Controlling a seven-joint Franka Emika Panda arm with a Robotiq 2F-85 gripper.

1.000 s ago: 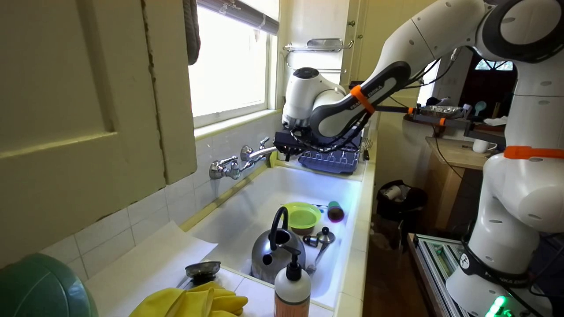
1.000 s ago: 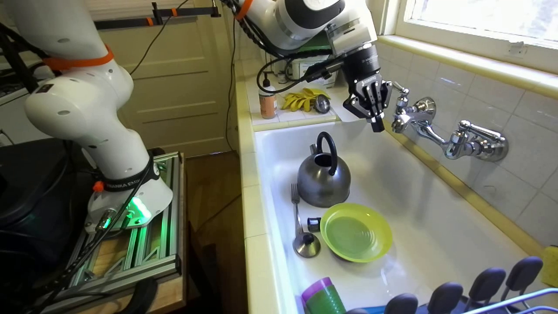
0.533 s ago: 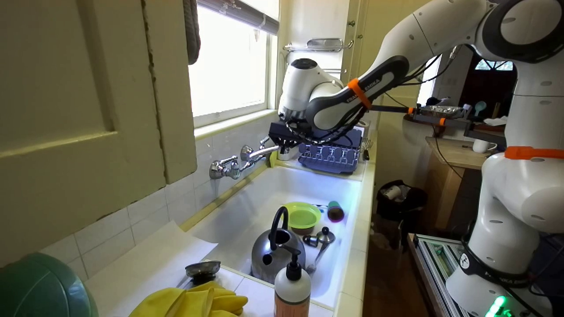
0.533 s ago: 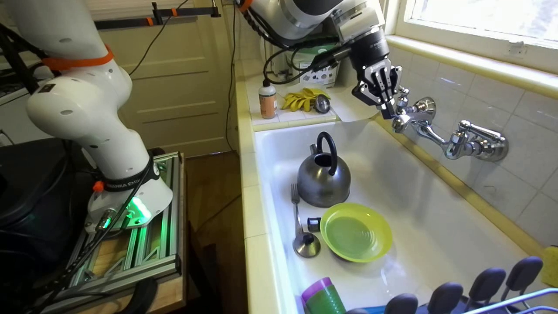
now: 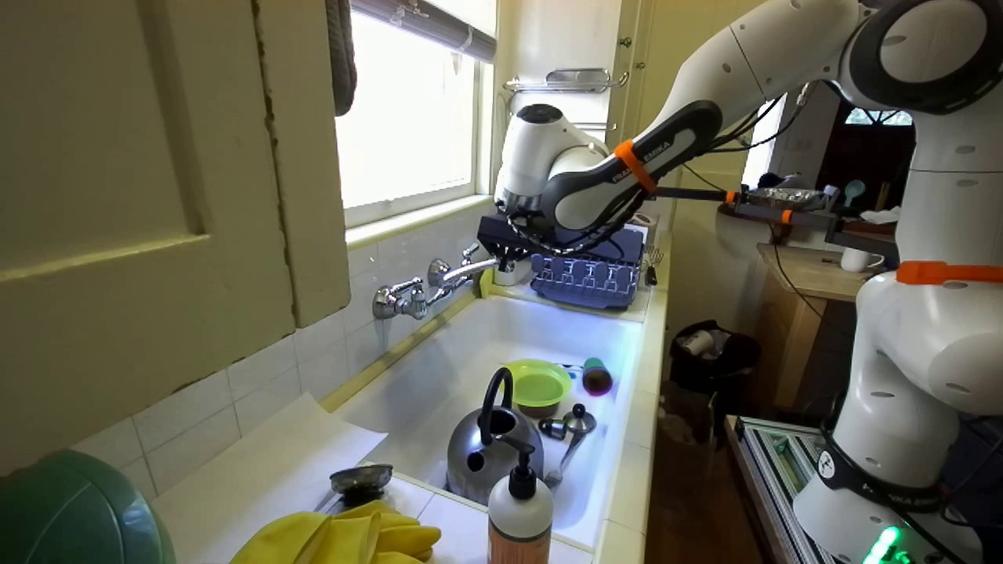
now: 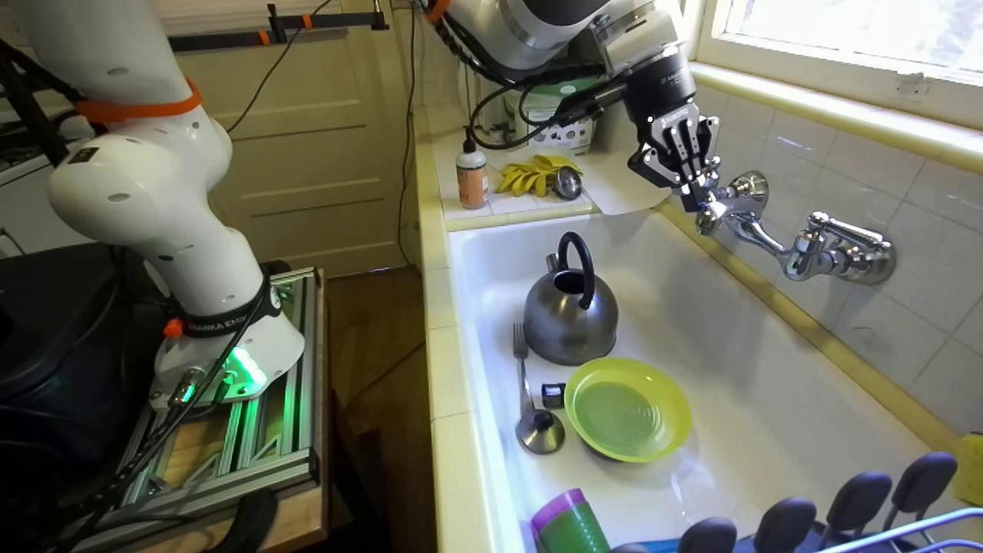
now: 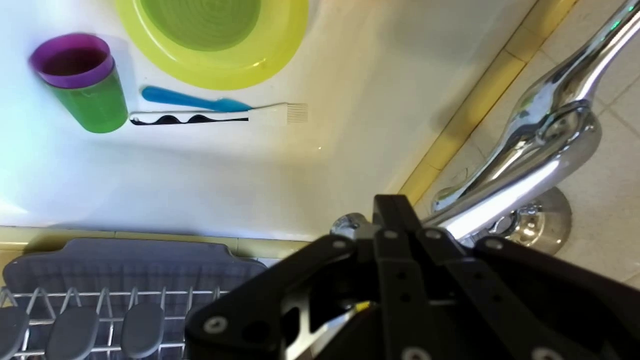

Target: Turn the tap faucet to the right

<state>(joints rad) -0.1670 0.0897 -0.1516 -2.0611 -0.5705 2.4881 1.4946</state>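
Note:
The chrome tap faucet (image 6: 756, 226) is mounted on the tiled wall over the sink. Its long spout (image 5: 470, 269) reaches out over the basin, with a lever handle (image 6: 845, 230) at each side. My gripper (image 6: 693, 203) is shut, with nothing visible between its fingers, and points down beside the spout's outer end. In the wrist view, the closed gripper (image 7: 395, 200) covers part of the spout (image 7: 500, 200); the spout's end (image 7: 350, 224) shows left of the fingertips. I cannot tell whether they touch. In an exterior view, the gripper (image 5: 509, 258) is partly hidden at the spout's end.
The white sink holds a steel kettle (image 6: 572, 315), a yellow-green plate (image 6: 668, 384), a green and purple cup (image 6: 572, 522) and a fork (image 6: 522, 361). A dish rack (image 5: 588, 270) stands at one end. A soap bottle (image 6: 471, 177) and yellow gloves (image 6: 530, 175) lie at the other.
My gripper has risen a little and moved towards the wall, up to the spout's end, staying shut. The last half second shows only a small shift the same way. Things in the sink are unmoved.

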